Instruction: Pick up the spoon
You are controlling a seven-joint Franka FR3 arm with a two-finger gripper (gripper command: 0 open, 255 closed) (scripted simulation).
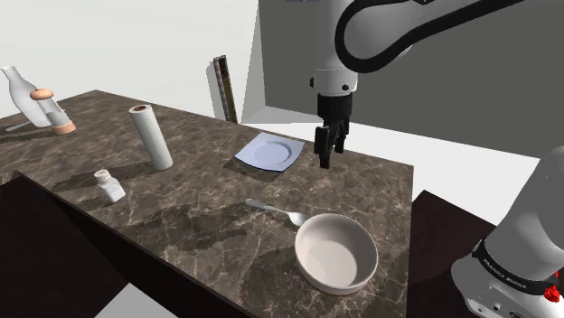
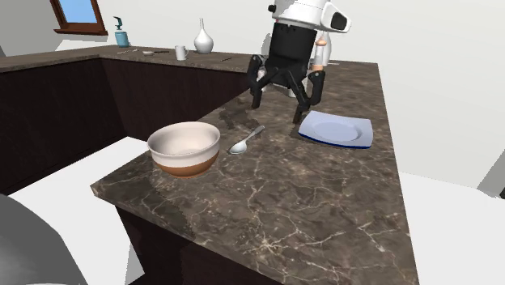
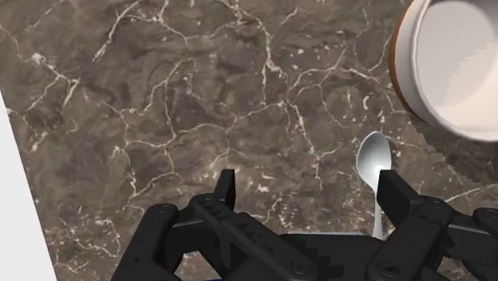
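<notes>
The gripper hangs above the counter with its fingers spread wide and nothing touched between them. The spoon lies flat on the stone; its scoop sits just inside one fingertip and far from the other, and its handle runs back alongside that same finger.

The likely trouble is that offset; a straight descent could land that finger on the scoop instead of beside it, tipping or skating the spoon away. The spoon looks like thin, smooth, pale metal, low to the surface, so there is little edge to catch and it may slip out as the fingers close. The counter is dark brown marble with pale veins, seemingly polished, so it would offer little friction.

A round white bowl with a brown base stands beyond the spoon-side finger, close enough to be nudged; a squarish pale-blue plate lies near the fingers on the side away from the bowl.
</notes>
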